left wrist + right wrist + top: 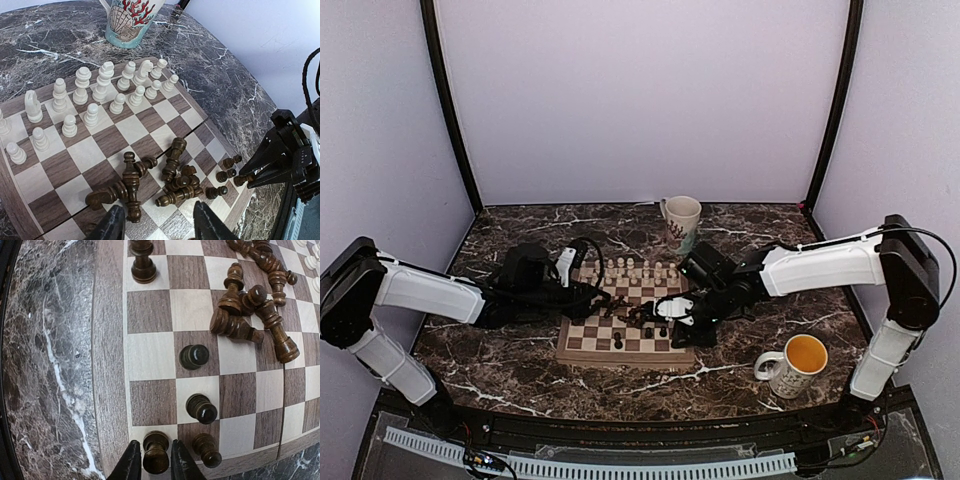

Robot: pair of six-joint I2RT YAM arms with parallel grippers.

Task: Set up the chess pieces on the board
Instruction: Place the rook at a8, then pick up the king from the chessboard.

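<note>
Marble worktop (520, 372), board (582, 343) centred. Far edge: white pieces (100, 95) upright in two rows. Mid-board: dark pieces (175, 181) heaped under left pincer (159, 216), half open, empty. Corner square: right pincer (155, 450) straddles upright dark pawn (156, 458); gripping or released, cannot tell.

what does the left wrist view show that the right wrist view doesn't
Only left wrist: the shell-and-coral mug, the white pieces in two full rows, and the right end effector seen from outside at the edge of the board. Only right wrist: that end effector's fingertips flanking a dark pawn on an edge square. Both: the board, the heap of toppled dark pieces and the standing dark pawns.
</note>
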